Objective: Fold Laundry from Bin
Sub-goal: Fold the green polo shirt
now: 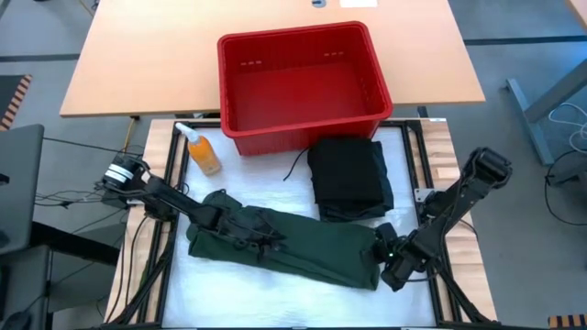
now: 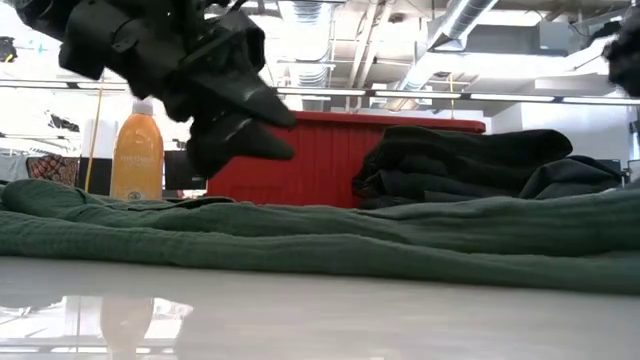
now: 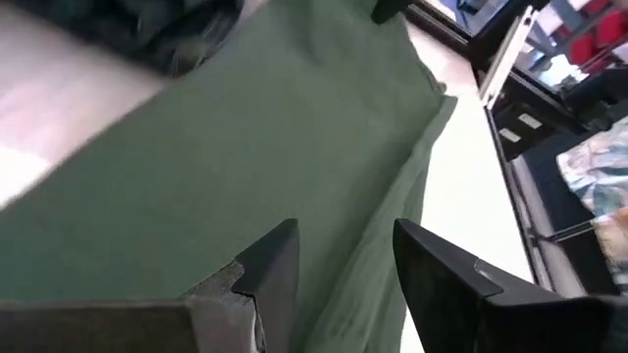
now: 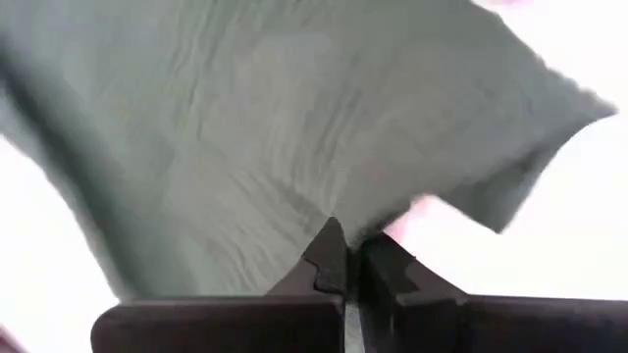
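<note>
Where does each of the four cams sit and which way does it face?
High: overhead, straight down on the table, red bin, green shirt; both arms show.
Low: table height, level across; shirt, bin, orange bottle; left claw hangs above.
Left wrist: above shirt; own open fingers.
Right wrist: close over shirt; right claw closed.
All four share the shirt.

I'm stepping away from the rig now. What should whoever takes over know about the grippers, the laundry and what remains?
Left gripper: open, over the green shirt.
Right gripper: fingers shut at the shirt's right end; a grip on cloth is not certain.
Shirt lies as a long band across the table's front.
Black folded pile sits beside the red bin, which looks empty.
Left: finish folding the shirt.
</note>
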Available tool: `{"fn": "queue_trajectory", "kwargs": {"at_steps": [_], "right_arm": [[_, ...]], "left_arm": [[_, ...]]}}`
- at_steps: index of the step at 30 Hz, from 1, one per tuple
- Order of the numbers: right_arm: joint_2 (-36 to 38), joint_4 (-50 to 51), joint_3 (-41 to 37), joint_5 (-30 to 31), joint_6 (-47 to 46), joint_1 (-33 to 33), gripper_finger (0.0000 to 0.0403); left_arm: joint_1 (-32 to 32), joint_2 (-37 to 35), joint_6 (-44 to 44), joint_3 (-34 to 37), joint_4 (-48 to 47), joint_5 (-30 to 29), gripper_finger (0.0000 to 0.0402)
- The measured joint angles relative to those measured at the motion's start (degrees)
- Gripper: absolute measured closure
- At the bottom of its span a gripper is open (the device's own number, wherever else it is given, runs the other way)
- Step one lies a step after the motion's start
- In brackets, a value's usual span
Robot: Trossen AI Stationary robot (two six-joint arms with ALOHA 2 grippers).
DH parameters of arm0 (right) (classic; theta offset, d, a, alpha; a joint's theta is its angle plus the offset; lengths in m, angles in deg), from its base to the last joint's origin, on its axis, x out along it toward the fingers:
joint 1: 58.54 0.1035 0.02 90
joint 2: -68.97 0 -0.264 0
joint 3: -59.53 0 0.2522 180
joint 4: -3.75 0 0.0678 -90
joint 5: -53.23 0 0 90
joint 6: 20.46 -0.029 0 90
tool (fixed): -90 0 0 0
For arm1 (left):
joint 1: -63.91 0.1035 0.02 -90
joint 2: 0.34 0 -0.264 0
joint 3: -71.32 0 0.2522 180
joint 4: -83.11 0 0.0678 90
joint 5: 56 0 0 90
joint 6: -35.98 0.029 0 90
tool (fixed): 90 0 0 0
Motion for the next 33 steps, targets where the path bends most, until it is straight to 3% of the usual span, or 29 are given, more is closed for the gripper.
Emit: {"fn": "queue_trajectory", "kwargs": {"at_steps": [4, 13, 18, 22, 28, 33], "right_arm": [[3.23, 11.12, 7.03, -4.81, 1.75, 2.06, 0.0377], [5.89, 28.97, 24.07, -5.6, 2.05, 6.3, 0.0376], [5.97, 30.13, 30.84, -5.07, 3.48, 7.86, 0.0376], [5.61, 28.77, 36.12, -1.14, 7.32, 8.81, 0.0376], [5.13, 27.85, 43.51, 2.13, 13.64, 8.89, 0.0376], [5.1, 26.71, 48.83, 4.11, 19.66, 8.87, 0.0376]], "left_arm": [[0.11, 2.15, 4.1, -4.22, -0.04, -0.61, 0.0246], [0.16, 14.71, 5.24, -15.65, -8.16, -0.93, 0.0246], [0.42, 21.68, 6.59, -23.64, -8.25, 2.38, 0.0246], [0.83, 27.86, 6.61, -31.45, -11.31, 3.46, 0.0246], [1.93, 36.47, 8.09, -45.91, -19.07, 11.05, 0.0246], [1.9, 40.98, 13.14, -55.64, -21.72, 11.76, 0.0246]]}}
